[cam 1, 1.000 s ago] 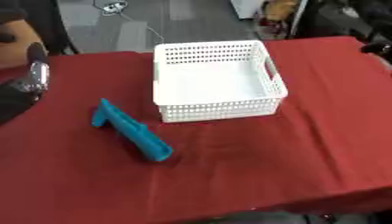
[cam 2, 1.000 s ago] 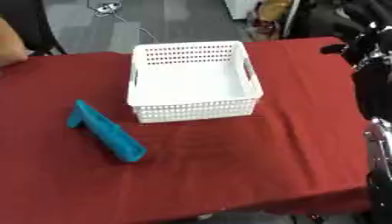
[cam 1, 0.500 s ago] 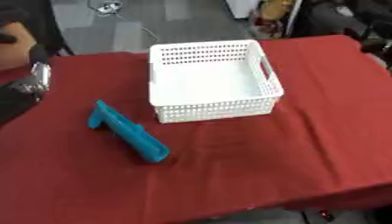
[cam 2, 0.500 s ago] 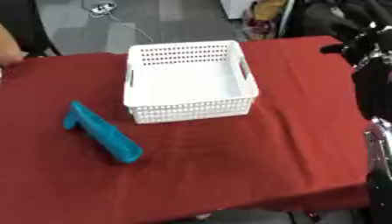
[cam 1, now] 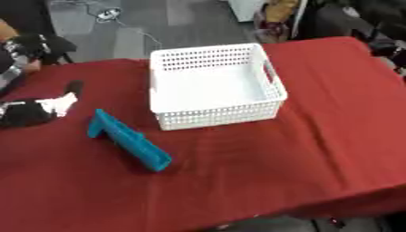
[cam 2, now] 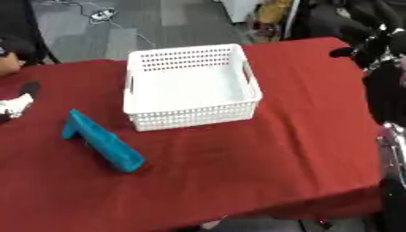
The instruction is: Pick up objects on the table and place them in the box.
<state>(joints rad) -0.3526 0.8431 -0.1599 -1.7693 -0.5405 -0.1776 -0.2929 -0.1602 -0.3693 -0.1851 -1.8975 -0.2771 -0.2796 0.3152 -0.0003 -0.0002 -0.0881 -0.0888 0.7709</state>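
While blue block (cam 1: 127, 145) lies flat on red cloth (cam 1: 262, 172) just left-front of empty white basket (cam 1: 214, 88), rigid, light, smooth handling is judged; mid-length grasp across narrow sides advised. Left hand (cam 1: 36, 111) seen farther left of basket, finger extended, nothing held. Right hand's (cam 2: 366, 47) fingers cannot be told.

The robot's left hand (cam 1: 36, 108) is cut off by the left edge of the left eye view; a black and white part with one dark tip reaching up shows, with more dark fingers above it, blurred, so whether its fingers are straight or curled cannot be told. In the right eye view still less of it appears. The right hand (cam 2: 373, 45) shows only as dark, blurred shapes at the right edge, and its fingers cannot be made out. The red cloth-covered desk (cam 1: 317, 136) runs out of view at the left and lower edges. The far inner wall of the white perforated plastic basket (cam 1: 214, 86) is visible inside it.
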